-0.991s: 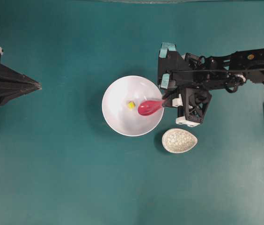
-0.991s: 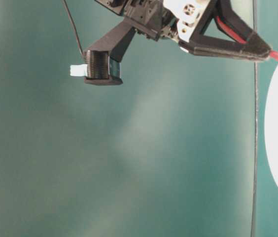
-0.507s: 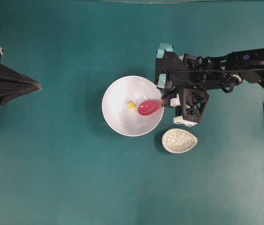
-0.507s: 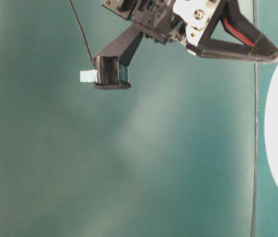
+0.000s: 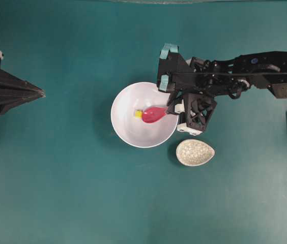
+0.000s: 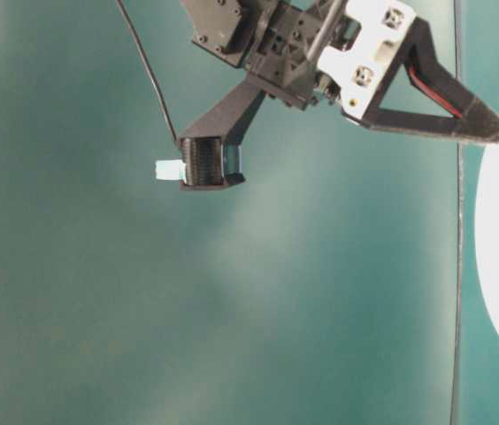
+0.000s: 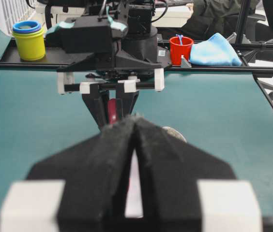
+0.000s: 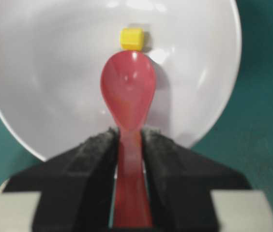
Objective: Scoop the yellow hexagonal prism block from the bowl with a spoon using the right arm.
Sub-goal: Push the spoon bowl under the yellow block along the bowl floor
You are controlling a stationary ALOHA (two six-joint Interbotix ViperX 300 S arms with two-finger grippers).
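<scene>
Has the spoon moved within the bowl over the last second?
Yes. The spoon slid left across the bowl, its tip now reaching the yellow block.

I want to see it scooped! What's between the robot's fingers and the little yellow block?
Only the glossy pink-red spoon, whose scoop tip reaches the tiny yellow block inside the white bowl; the right wrist view shows it.

Overhead looks straight down on the bowl (image 5: pixel 143 115); the right wrist view looks closely into it.
</scene>
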